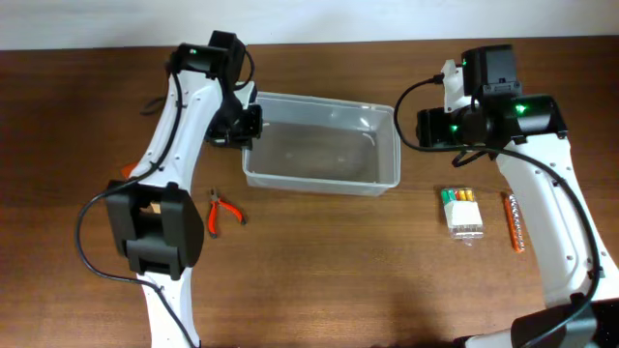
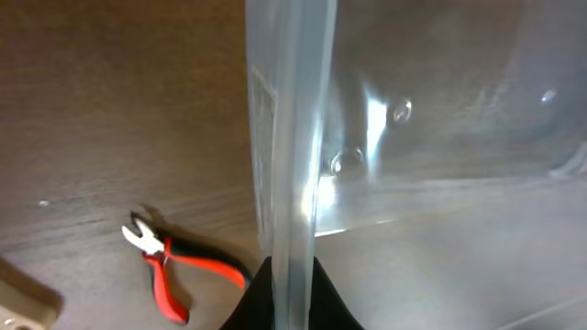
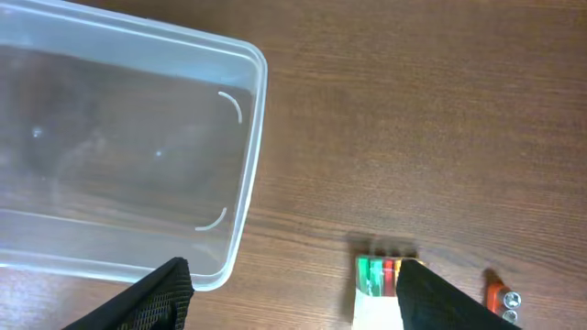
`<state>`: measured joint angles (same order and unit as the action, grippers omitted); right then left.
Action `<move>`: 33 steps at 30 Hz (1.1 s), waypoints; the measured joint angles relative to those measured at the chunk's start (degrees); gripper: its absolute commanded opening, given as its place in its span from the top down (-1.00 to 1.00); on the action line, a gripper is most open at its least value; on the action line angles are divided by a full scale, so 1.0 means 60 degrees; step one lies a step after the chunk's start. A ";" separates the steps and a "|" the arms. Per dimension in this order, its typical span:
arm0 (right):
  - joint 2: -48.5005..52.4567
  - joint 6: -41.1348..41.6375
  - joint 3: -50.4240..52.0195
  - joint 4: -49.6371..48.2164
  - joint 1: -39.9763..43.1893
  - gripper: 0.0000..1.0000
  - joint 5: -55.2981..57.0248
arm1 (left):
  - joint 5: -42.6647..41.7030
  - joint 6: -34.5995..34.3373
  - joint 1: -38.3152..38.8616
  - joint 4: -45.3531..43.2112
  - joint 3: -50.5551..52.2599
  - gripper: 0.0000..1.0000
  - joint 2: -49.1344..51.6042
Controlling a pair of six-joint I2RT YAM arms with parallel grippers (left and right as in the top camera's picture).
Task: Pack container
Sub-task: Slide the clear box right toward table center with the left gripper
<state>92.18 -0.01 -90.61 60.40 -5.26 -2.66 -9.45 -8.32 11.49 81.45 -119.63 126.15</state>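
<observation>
Toward the back of the worktop, my left fingers clamped shut on the end wall of the clear container, seemingly repositioning it for packing; my right fingers hung wide apart, empty, beside its other end.

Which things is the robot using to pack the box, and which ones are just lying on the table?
In the job:
container
left gripper, shut on the container's wall
right gripper, open and holding nothing

Just lying about, untouched (maybe waiting to be packed):
pliers
pack of coloured sticks
orange tool
</observation>
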 measured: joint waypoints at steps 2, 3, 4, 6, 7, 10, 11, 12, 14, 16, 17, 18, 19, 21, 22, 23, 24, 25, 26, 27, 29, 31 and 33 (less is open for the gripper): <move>0.0004 -0.0004 0.0000 0.0018 0.0000 -0.45 0.0000 | -0.0036 0.0000 0.0000 -0.0142 0.0200 0.96 0.0000; 0.0004 -0.0004 0.0000 0.0018 0.0000 -0.46 0.0000 | -0.0036 0.0000 0.0000 -0.0171 0.0248 0.95 0.0000; 0.0004 0.0000 0.0000 0.0033 0.0000 -0.46 0.0000 | -0.0044 -0.0004 0.0000 -0.0211 0.0324 0.96 0.0000; 0.0007 -0.0007 0.0000 0.0069 0.0000 -0.46 0.0000 | -0.0066 0.0000 0.0000 -0.0273 0.0452 0.96 0.0000; 0.0007 -0.0011 0.0000 0.0080 0.0000 -0.46 0.0000 | -0.0069 0.0000 0.0000 -0.0306 0.0495 0.96 0.0000; 0.0007 -0.0007 0.0000 0.0084 0.0000 -0.47 0.0000 | -0.0073 0.0000 0.0000 -0.0401 0.0608 0.96 0.0000; 0.0007 -0.0007 0.0000 0.0087 0.0000 -0.47 0.0000 | -0.0076 0.0000 0.0000 -0.0459 0.0656 0.96 0.0000; 0.0007 -0.0004 0.0000 0.0087 0.0000 -0.47 0.0000 | -0.0084 0.0000 0.0000 -0.0521 0.0718 0.96 0.0000; 0.0007 -0.0007 0.0000 0.0113 0.0000 -0.52 0.0000 | -0.0102 -0.0004 0.0000 -0.0656 0.0882 0.96 0.0000; 0.0007 0.0004 0.0000 0.0149 0.0000 -0.55 0.0000 | -0.0106 0.0000 0.0000 -0.0798 0.1082 0.96 0.0000; 0.0007 0.0000 0.0000 0.0160 0.0000 -0.56 0.0000 | -0.0106 0.0000 0.0000 -0.0852 0.1180 0.96 0.0000; 0.0007 -0.0004 0.0000 0.0164 0.0000 -0.56 0.0000 | -0.0106 -0.0004 0.0000 -0.0911 0.1271 0.96 0.0000; 0.0007 -0.0007 0.0000 0.0182 0.0000 -0.56 0.0000 | -0.0106 0.0000 0.0000 -0.0954 0.1355 0.96 0.0000; 0.0007 -0.0007 0.0000 0.0229 0.0000 -0.56 0.0000 | -0.0106 -0.0004 0.0000 -0.1027 0.1515 0.96 0.0000; 0.0007 0.0000 0.0000 0.0251 0.0000 -0.56 0.0000 | -0.0106 0.0000 0.0000 -0.1056 0.1596 0.96 0.0000; 0.0007 -0.0004 0.0000 0.0270 0.0000 -0.56 0.0000 | -0.0109 0.0000 0.0000 -0.1064 0.1654 0.96 0.0000; 0.0007 -0.0004 0.0000 0.0288 0.0000 -0.57 0.0000 | -0.0135 0.0000 0.0000 -0.1078 0.1657 0.96 0.0000; 0.0007 0.0000 0.0000 0.0306 0.0000 -0.57 0.0000 | -0.0135 0.0000 0.0000 -0.1082 0.1657 0.96 0.0000; 0.0007 0.0000 0.0000 0.0306 0.0000 -0.57 0.0000 | -0.0142 0.0000 0.0000 -0.1086 0.1657 0.96 0.0000; 0.0007 -0.0004 0.0000 0.0302 0.0000 -0.57 0.0000 | -0.0142 0.0000 0.0000 -0.1093 0.1657 0.96 0.0000; 0.0007 -0.0004 0.0000 0.0310 0.0000 -0.57 0.0000 | -0.0142 0.0004 0.0000 -0.1093 0.1657 0.96 0.0000; 0.0007 -0.0004 0.0000 0.0335 0.0000 -0.58 0.0000 | -0.0142 0.0004 0.0000 -0.1096 0.1661 0.79 0.0000; 0.0007 -0.0007 0.0000 0.0382 0.0000 -0.65 0.0000 | -0.0138 0.0066 0.0000 -0.1100 0.1665 0.28 0.0000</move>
<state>92.23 -0.05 -90.61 62.70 -5.26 -2.66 -10.28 -7.92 11.49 74.85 -109.65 126.15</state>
